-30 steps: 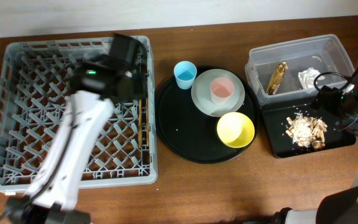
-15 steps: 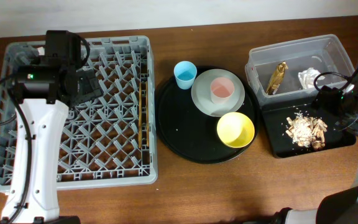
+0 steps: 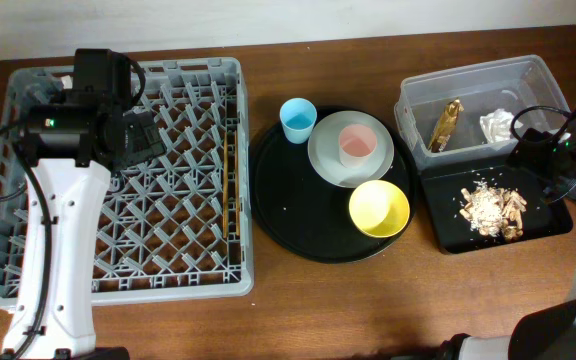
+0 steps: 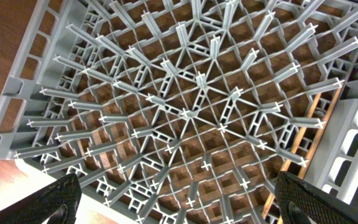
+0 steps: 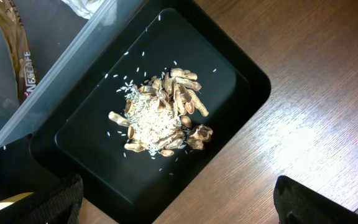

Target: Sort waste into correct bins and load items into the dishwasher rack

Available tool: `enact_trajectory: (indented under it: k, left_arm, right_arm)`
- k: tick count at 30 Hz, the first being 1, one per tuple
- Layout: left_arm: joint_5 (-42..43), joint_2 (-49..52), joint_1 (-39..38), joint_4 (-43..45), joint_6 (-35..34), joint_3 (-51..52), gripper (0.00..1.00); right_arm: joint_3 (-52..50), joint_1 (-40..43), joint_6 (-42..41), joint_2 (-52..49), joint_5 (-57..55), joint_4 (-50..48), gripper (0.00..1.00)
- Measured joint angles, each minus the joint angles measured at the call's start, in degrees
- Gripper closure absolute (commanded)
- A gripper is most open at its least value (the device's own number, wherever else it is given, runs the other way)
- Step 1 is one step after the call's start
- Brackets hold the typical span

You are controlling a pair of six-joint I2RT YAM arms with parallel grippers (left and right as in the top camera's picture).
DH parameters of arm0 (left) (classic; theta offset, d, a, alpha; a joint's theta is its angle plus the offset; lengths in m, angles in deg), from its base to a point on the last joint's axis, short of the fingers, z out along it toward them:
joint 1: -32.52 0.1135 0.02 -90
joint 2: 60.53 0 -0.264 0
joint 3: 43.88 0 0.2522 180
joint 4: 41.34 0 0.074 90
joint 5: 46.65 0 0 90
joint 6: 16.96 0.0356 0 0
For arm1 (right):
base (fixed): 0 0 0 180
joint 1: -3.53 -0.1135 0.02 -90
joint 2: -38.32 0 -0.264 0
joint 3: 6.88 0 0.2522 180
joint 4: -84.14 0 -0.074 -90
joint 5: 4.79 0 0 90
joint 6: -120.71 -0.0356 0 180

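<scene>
Left gripper (image 4: 179, 208) spread wide, empty, over the dishwasher rack (image 3: 28, 250); chopsticks (image 3: 231, 180) lie along its right wall. Right gripper (image 5: 179, 208) also wide and empty, above food scraps (image 5: 160, 121) in the black tray (image 5: 229, 68). I only get blue cup (image 3: 297, 119), pink cup (image 3: 357, 145), yellow bowl (image 3: 379, 208) and plate (image 3: 326, 160) overhead.

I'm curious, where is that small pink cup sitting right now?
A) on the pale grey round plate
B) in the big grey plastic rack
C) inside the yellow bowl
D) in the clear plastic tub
A: the small pink cup stands upright in the middle of the pale grey round plate, which itself lies on the large round black tray.
</scene>
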Motion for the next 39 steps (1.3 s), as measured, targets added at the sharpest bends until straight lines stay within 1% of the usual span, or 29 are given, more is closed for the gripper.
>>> enact_trajectory:
  k: [7,11,16,25,27,29,31,33,35,37,39]
  left_arm:
    - [0.0,0.0,0.0,0.0,0.0,0.0,0.01]
    - [0.0,0.0,0.0,0.0,0.0,0.0,0.01]
    - [0.0,0.0,0.0,0.0,0.0,0.0,0.01]
    - [0.0,0.0,0.0,0.0,0.0,0.0,0.01]
    - [-2.8,0.0,0.0,3.4,0.0,0.1,0.01]
    - [-8.7,0.0,0.0,9.0,0.0,0.0,0.01]
    - [-14.0,0.0,0.0,9.4,0.0,0.0,0.01]
    - [-16.9,0.0,0.0,9.4,0.0,0.0,0.01]
    - [-18.2,0.0,0.0,9.6,0.0,0.0,0.01]
    - [-17.8,0.0,0.0,12.4,-0.9,0.0,0.01]
    - [-11.9,0.0,0.0,15.1,-2.3,0.0,0.01]
  right_arm:
    - [0.0,0.0,0.0,0.0,0.0,-0.4,0.01]
    - [0.0,0.0,-0.1,0.0,4.7,-4.8,0.01]
    - [0.0,0.0,-0.1,0.0,7.9,-4.9,0.01]
    - [0.0,0.0,-0.2,0.0,8.5,-4.9,0.01]
    - [0.0,0.0,-0.2,0.0,8.5,-4.9,0.01]
    - [0.0,0.0,-0.2,0.0,8.7,-5.0,0.01]
    - [0.0,0.0,-0.3,0.0,8.7,-5.0,0.01]
    - [0.0,0.0,-0.2,0.0,8.7,-5.0,0.01]
    - [0.0,0.0,-0.2,0.0,8.7,-5.0,0.01]
    - [0.0,0.0,-0.2,0.0,8.7,-4.9,0.01]
    - [0.0,0.0,-0.2,0.0,8.7,-5.0,0.01]
